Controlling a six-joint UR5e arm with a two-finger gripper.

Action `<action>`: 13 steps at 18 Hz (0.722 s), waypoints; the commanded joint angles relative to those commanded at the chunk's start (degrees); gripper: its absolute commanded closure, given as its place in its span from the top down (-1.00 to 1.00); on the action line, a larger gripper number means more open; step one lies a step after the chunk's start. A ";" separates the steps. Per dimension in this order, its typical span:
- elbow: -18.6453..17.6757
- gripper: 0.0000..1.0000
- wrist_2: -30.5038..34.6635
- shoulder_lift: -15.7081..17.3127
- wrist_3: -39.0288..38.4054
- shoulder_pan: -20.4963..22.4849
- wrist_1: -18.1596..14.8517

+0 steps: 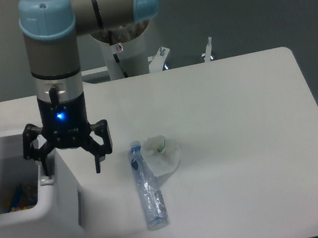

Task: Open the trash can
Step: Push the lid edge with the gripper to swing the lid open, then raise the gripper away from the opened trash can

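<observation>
The trash can [37,222] stood at the near left corner of the table [239,143], partly cut off by the left edge of the view. Its top was open, and coloured items were visible inside at the near right. To its right, on the table, a crushed clear plastic bottle [147,187] lay with its blue cap pointing far. A crumpled white wrapper [162,153] lay touching the bottle's far right side. Above the trash can's far right corner hung the gripper [71,165], pointing down, a blue light lit on its body. Its fingers [98,159] were spread wide and held nothing; the left finger was at the can's right rim, contact uncertain.
</observation>
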 joint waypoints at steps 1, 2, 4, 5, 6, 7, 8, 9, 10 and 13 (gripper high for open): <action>0.44 1.00 0.00 0.00 0.09 0.00 -0.09; 1.22 1.00 0.00 -0.09 0.09 0.00 -0.17; 3.59 1.00 0.00 -0.52 0.18 0.17 0.18; 4.56 1.00 0.00 -0.79 0.52 0.52 0.18; 5.53 1.00 0.00 -0.88 1.48 0.88 0.18; 6.06 1.00 0.09 -0.88 2.80 1.75 0.26; 6.50 1.00 0.26 -0.97 4.12 2.37 0.18; 6.68 1.00 1.39 -0.88 4.39 2.90 0.09; 6.51 1.00 3.76 -0.62 4.66 3.86 0.00; 6.33 1.00 6.58 -0.70 10.08 5.45 -0.88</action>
